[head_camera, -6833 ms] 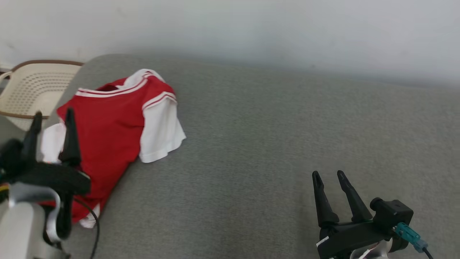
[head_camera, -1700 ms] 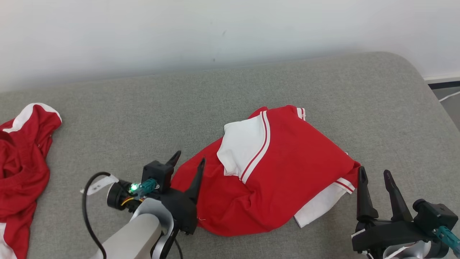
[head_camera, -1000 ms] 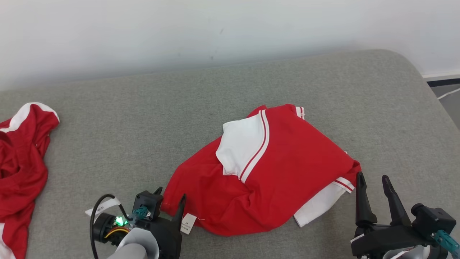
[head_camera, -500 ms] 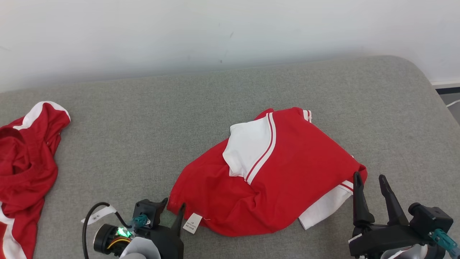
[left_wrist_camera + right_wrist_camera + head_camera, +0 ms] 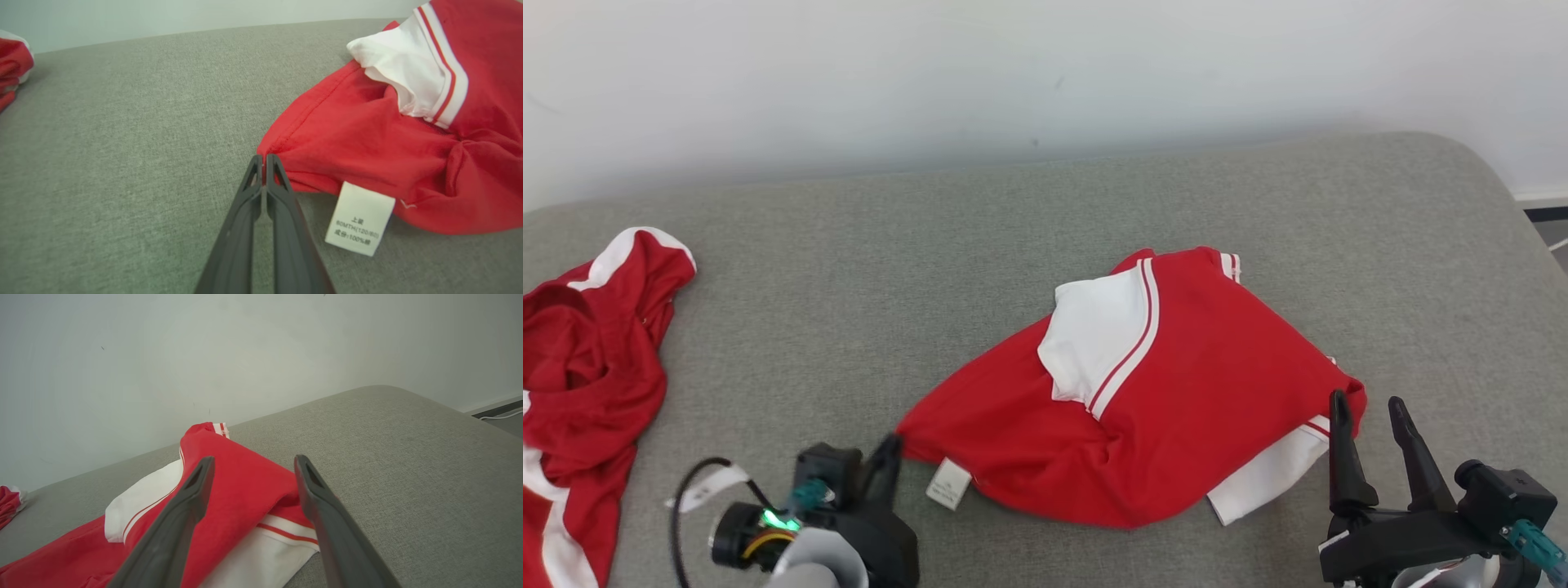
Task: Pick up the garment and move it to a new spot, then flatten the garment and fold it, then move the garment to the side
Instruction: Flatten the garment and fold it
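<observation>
The garment (image 5: 1168, 400), a red shirt with white sleeves, lies crumpled in the middle of the grey cushion (image 5: 849, 269). My left gripper (image 5: 888, 445) is shut on the shirt's near-left hem corner (image 5: 269, 151), which is drawn out to a point. A white care label (image 5: 359, 218) hangs from the hem just right of the fingers. My right gripper (image 5: 1368, 404) stands open at the shirt's right edge, above a white sleeve (image 5: 265, 555). Its fingers frame the red fabric (image 5: 245, 477) without touching it.
A second red and white garment (image 5: 580, 359) lies bunched at the cushion's far left. A pale wall (image 5: 1045, 73) runs along the back. The cushion's rounded right end (image 5: 1494, 212) drops to a floor with a cable.
My left gripper, open around the hem corner half a second ago, has shut on it and drawn it slightly left. The right gripper holds its place. The head camera has shifted.
</observation>
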